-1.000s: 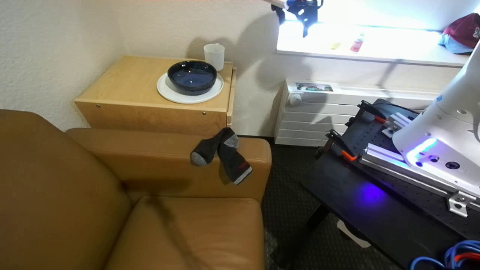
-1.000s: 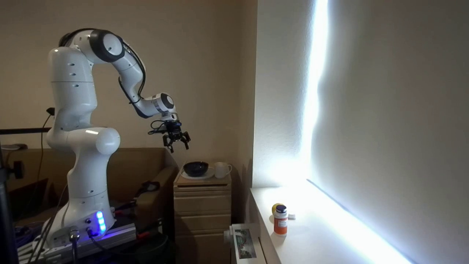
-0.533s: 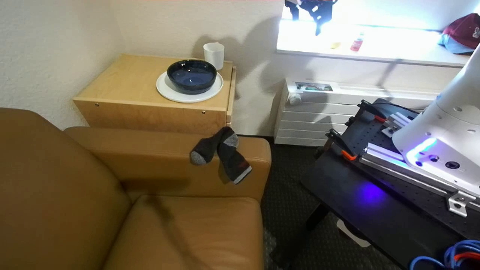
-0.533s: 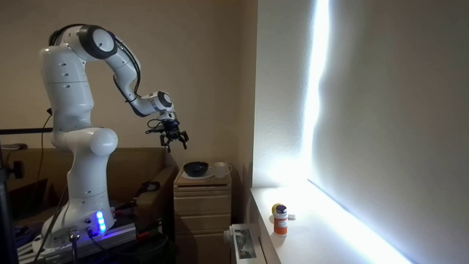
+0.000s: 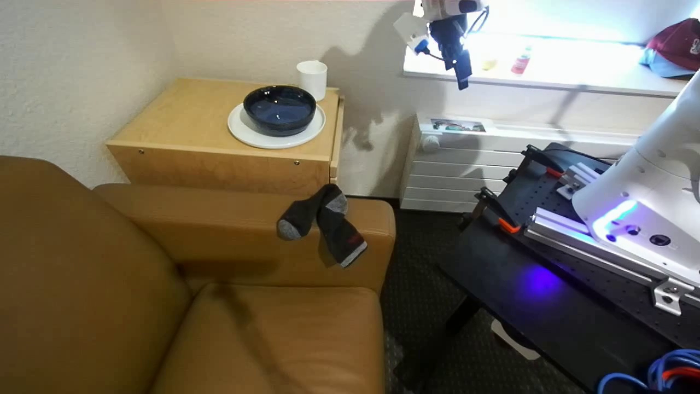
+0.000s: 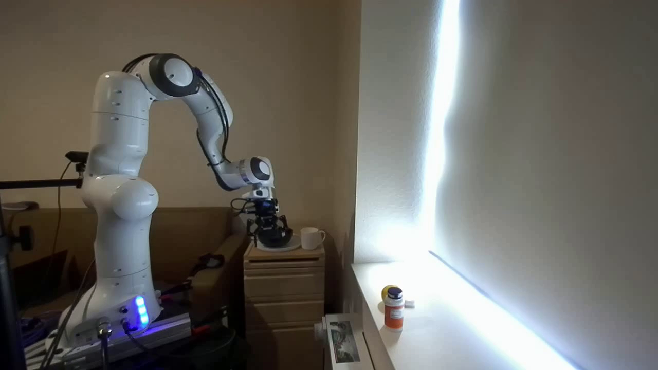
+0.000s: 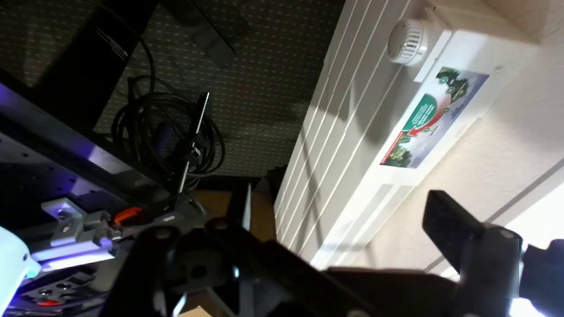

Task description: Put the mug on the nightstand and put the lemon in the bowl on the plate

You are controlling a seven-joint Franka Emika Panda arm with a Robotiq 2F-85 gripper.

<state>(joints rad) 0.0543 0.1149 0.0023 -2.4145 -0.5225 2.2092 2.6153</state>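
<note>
Lower now, my jaws gape empty; the lemon (image 6: 386,291), at four o'clock in an exterior view, seems light, firm, best pinched mid-belly.

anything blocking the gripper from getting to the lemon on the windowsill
Nothing visible stands between the gripper and the lemon. In an exterior view, the bottle stands near the lemon, on the side away from the gripper, so it may crowd the grasp but probably won't block the approach.

A dark sock (image 5: 336,235) (patched with grey) drapes over a brown sofa armrest (image 5: 229,219).
</note>
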